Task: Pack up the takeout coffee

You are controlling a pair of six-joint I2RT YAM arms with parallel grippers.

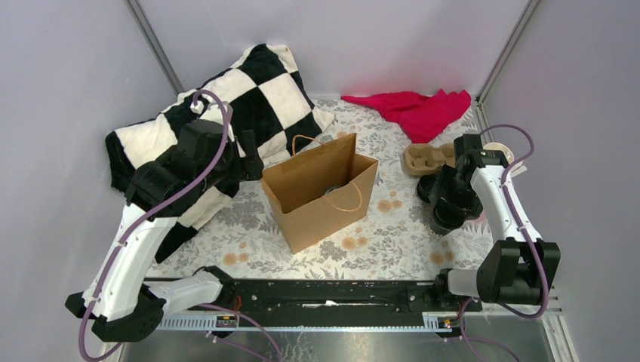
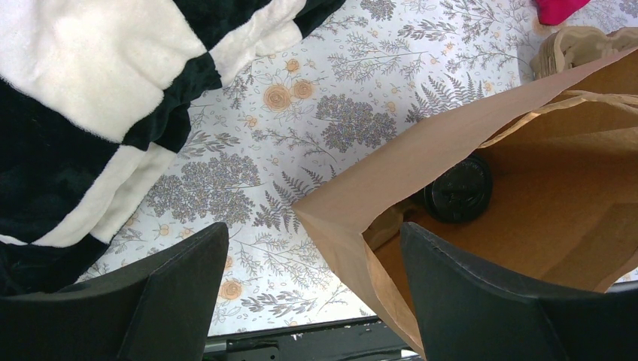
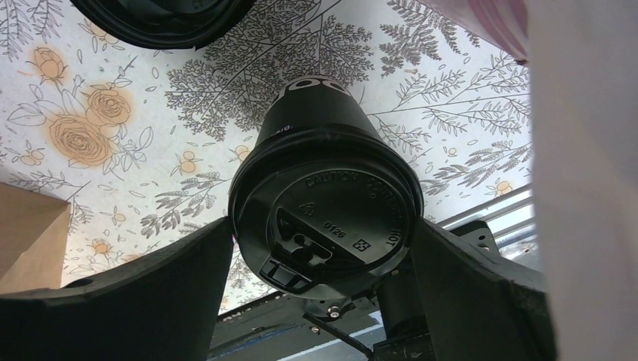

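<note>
A brown paper bag [image 1: 321,192] stands open mid-table, with one black lidded coffee cup [image 2: 455,188] at its bottom. My left gripper [image 2: 316,301] is open at the bag's near-left corner, both fingers outside the bag wall. My right gripper [image 3: 323,278] is starting to close on a second black coffee cup [image 3: 323,203], a finger at each side of its lid, to the right of the bag [image 1: 447,215]. A third black cup [image 1: 427,188] stands just beyond it, with its rim at the top edge of the right wrist view [image 3: 162,19].
A black-and-white checkered blanket [image 1: 204,128] lies at the back left, by my left arm. A red cloth [image 1: 415,109] lies at the back. A cardboard cup carrier [image 1: 426,158] and a white cup [image 1: 500,151] sit at the back right. A pink cup [image 3: 496,22] stands close by.
</note>
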